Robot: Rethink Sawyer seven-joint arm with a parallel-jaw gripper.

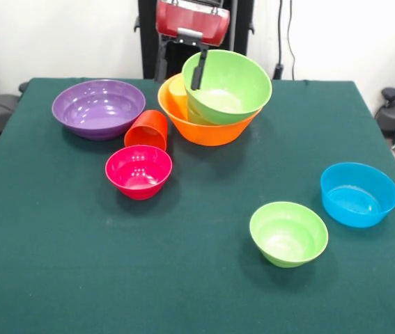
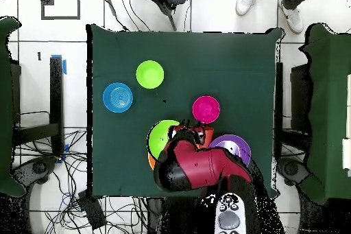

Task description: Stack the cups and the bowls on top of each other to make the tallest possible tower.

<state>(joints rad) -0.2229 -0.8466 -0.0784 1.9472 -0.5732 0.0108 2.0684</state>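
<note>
The tower stands at the far middle of the table: a large orange bowl point(image 1: 211, 129) holds a yellow cup point(image 1: 177, 89), and a large light-green bowl point(image 1: 232, 90) point(image 2: 162, 138) rests tilted on top. My gripper point(image 1: 177, 83) point(image 2: 184, 132) hangs open over the tower's left side. One black finger point(image 1: 198, 69) reaches inside the green bowl's rim, and the other shows outside the orange bowl. An orange-red cup point(image 1: 147, 130) lies on its side between the wide purple bowl point(image 1: 98, 108) point(image 2: 237, 146) and the small pink-red bowl point(image 1: 139, 170) point(image 2: 206, 109).
A small light-green bowl point(image 1: 288, 233) point(image 2: 149, 74) and a blue bowl point(image 1: 359, 195) point(image 2: 118, 97) sit apart on the near right of the front view. Cables lie past the table's right edge there. A person's shoes point(image 2: 245, 1) show beyond the table's far side in the overhead view.
</note>
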